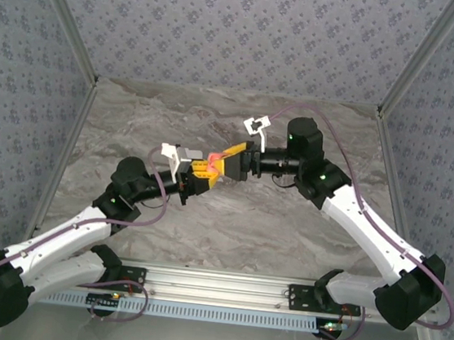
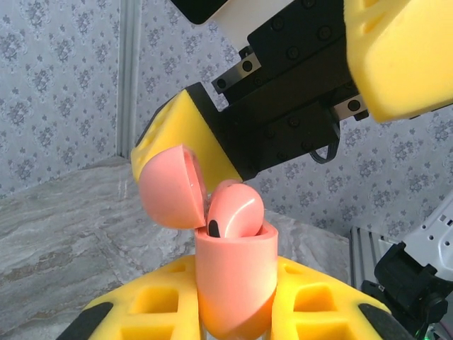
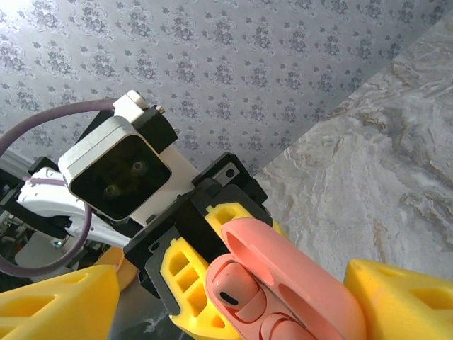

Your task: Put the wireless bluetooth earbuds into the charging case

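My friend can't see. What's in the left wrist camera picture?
A coral-pink charging case, its lid flipped open to the left, is clamped between the yellow fingers of the left gripper, with a matching earbud poking out of its top. The right gripper hangs open just above, one yellow finger behind the lid.

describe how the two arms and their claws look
The left arm and right arm have white links with black joint housings, and a purple cable runs along each. The left claw and right claw have black bodies and chunky yellow fingers with cut-out pockets.
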Controlling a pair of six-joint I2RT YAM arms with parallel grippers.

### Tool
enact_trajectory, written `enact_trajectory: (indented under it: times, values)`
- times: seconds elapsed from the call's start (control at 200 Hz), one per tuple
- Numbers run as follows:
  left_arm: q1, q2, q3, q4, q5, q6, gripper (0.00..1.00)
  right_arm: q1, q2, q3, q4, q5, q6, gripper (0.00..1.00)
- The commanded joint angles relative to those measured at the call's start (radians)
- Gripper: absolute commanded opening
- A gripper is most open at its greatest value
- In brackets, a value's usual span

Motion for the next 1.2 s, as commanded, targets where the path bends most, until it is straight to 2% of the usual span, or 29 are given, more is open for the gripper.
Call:
enact_trajectory:
  times: [0.0,0.26,0.33,0.39,0.5,0.57,0.63,0.72,0.864,1.194]
  values:
    - [-0.002,0.000,0.035,0.016,-0.022,-0.008,0.00,0.016,-0.056,0.035,-0.050,-0.022,-0.039,0.83]
    - [-0.003,-0.001,0.034,0.007,-0.027,-0.011,0.00,0.018,-0.082,0.022,-0.115,0.038,-0.078,0.84]
    - [-0.002,0.000,0.038,0.001,-0.031,-0.014,0.00,0.018,-0.080,0.033,-0.159,0.092,-0.098,0.85]
    - [-0.003,0.000,0.041,-0.016,-0.043,-0.020,0.00,0.016,-0.086,0.051,-0.212,0.184,-0.130,0.87]
    - [-0.002,0.004,0.048,-0.108,-0.132,-0.047,0.00,0.001,-0.127,0.085,-0.328,0.479,-0.154,0.88]
    - [-0.003,0.018,0.045,-0.169,-0.222,-0.084,0.00,-0.034,-0.185,0.056,-0.324,0.619,-0.116,0.90]
    - [-0.002,0.044,0.042,-0.211,-0.289,-0.129,0.00,-0.074,-0.240,-0.022,-0.283,0.684,-0.073,0.94]
    - [-0.001,0.109,0.040,-0.243,-0.356,-0.216,0.00,-0.129,-0.295,-0.088,-0.280,0.715,-0.018,0.99]
    - [0.001,0.279,0.075,-0.262,-0.379,-0.352,0.00,-0.177,-0.304,-0.113,-0.384,0.724,0.011,0.99]
    - [0.012,0.634,0.238,-0.345,-0.413,-0.476,0.00,-0.198,-0.347,-0.175,-0.419,0.690,0.023,0.98]
